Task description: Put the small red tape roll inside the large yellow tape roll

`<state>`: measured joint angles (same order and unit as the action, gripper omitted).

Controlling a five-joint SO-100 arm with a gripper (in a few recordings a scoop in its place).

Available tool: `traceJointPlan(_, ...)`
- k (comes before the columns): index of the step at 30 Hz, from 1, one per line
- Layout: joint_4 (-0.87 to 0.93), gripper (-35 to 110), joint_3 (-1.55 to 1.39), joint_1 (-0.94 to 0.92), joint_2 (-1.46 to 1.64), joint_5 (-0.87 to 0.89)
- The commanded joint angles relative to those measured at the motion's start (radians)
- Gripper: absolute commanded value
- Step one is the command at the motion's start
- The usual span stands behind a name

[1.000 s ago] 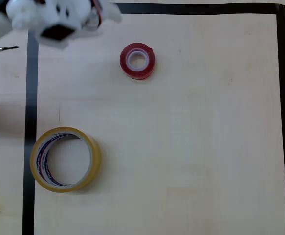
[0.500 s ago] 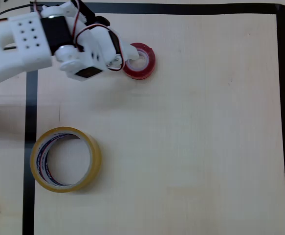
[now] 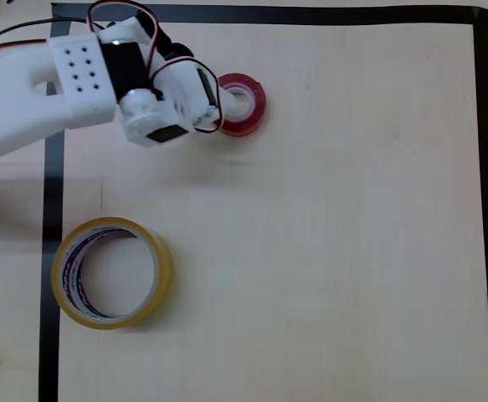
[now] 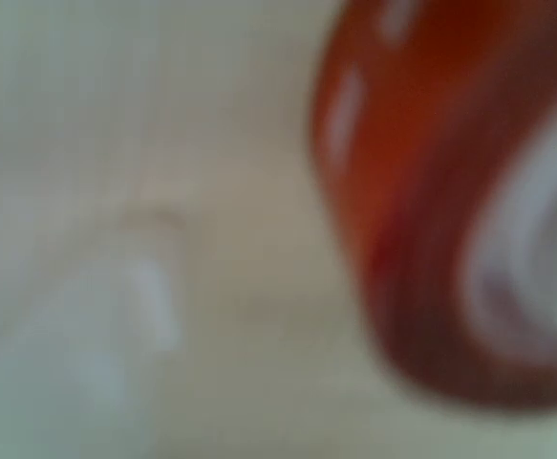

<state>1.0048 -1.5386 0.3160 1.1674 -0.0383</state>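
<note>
The white end effector covers the small glossy red tape ring near the table's far edge; its grip state cannot be told. The big yellowish tape ring lies flat near the left edge.

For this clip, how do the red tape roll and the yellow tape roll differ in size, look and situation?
The small red tape roll is much smaller than the large yellow tape roll. The red one has a plain white core; the yellow one's core is printed. The gripper is at the red roll's left edge in the overhead view; the yellow roll sits alone, lower left. Both lie flat on the table.
</note>
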Motion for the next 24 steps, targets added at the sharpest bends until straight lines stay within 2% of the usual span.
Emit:
traceJointPlan(1, 0.006, 20, 0.095, -0.029, 0.003, -0.023)
traceJointPlan(5, 0.014, 20, 0.120, -0.061, -0.018, -0.023)
traceJointPlan(8, 0.025, 2, 0.129, -0.086, -0.025, -0.023)
traceJointPlan(9, 0.035, 0, 0.135, -0.094, -0.029, -0.023)
traceJointPlan(15, 0.087, 0, 0.138, -0.118, 0.017, -0.028)
traceJointPlan(24, 0.268, 0, 0.155, -0.152, 0.278, -0.135)
